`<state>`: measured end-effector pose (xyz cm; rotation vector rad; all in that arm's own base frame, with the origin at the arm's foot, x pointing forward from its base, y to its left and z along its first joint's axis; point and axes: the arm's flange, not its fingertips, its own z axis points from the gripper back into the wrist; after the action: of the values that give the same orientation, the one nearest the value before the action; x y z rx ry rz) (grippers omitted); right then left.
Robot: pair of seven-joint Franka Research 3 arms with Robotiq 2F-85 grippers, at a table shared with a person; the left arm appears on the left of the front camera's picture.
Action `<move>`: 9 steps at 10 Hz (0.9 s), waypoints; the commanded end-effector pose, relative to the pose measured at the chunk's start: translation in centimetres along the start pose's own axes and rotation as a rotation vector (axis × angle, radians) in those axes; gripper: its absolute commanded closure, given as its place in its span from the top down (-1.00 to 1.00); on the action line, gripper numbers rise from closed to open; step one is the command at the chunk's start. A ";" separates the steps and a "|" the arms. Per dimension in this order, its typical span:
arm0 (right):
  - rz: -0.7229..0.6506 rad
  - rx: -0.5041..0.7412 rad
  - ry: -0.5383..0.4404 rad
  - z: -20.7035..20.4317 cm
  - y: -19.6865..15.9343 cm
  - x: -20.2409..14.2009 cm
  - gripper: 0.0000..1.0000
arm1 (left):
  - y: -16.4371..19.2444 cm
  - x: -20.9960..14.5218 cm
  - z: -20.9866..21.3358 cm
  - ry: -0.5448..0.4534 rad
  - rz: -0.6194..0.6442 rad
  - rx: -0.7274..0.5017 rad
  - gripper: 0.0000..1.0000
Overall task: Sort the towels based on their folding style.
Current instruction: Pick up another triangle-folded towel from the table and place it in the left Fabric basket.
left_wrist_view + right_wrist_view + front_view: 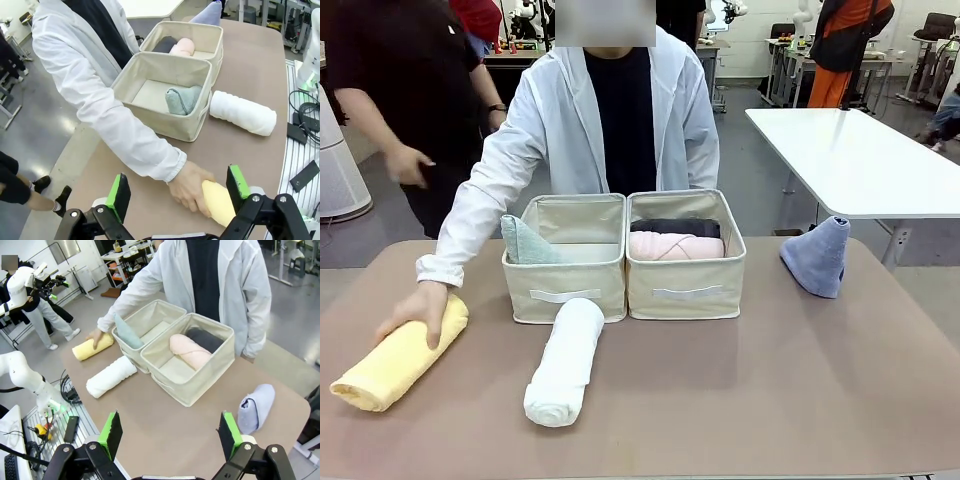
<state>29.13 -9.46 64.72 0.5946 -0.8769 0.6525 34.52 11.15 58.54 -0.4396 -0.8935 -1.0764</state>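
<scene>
1. Two grippers of mine were spread wide and held nothing: the left gripper [179, 186] and the right gripper [171, 427], both above the table [770, 380].
2. Just ahead of my left gripper, in line with the gap between its fingers, lay the yellow roll [217, 200]. A person's hand [187, 187] rested on one end of it.
3. Farther ahead of that gripper, toward its right-hand finger in the wrist view, the white roll [243, 113] lay on the table, close beside the nearer bin [150, 117].
4. That bin held the mint cone [182, 100]. The farther bin [212, 37] beyond it held the pink roll [181, 46] and the dark grey roll [164, 44] side by side.
5. Ahead of my right gripper, near its right-hand finger, the blue cone [256, 409] sat on the table, apart from both bins.
</scene>
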 end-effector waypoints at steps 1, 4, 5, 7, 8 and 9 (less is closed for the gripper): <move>0.010 0.019 -0.019 -0.3 -0.1 0.0 1.00 | -0.1 -0.1 0.0 -0.012 -0.002 -0.005 1.00; 0.000 0.000 0.000 0.0 0.0 0.0 1.00 | -0.1 -0.1 0.0 -0.012 -0.002 -0.005 1.00; -0.012 -0.070 0.085 -0.7 0.0 1.5 1.00 | -0.1 -0.1 0.0 -0.012 -0.002 -0.005 1.00; -0.099 -0.209 0.277 -3.8 -1.6 5.5 1.00 | -0.1 -0.1 0.0 -0.012 -0.002 -0.005 1.00; -0.146 -0.277 0.323 -5.4 -2.1 7.1 1.00 | -0.1 -0.1 0.0 -0.012 -0.002 -0.005 1.00; -0.182 -0.342 0.399 -7.0 -2.1 8.2 1.00 | -0.1 -0.1 0.0 -0.012 -0.002 -0.005 1.00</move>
<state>37.14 -4.34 66.37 0.2719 -0.6325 0.4985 34.51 11.23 58.54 -0.4407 -0.8953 -1.0751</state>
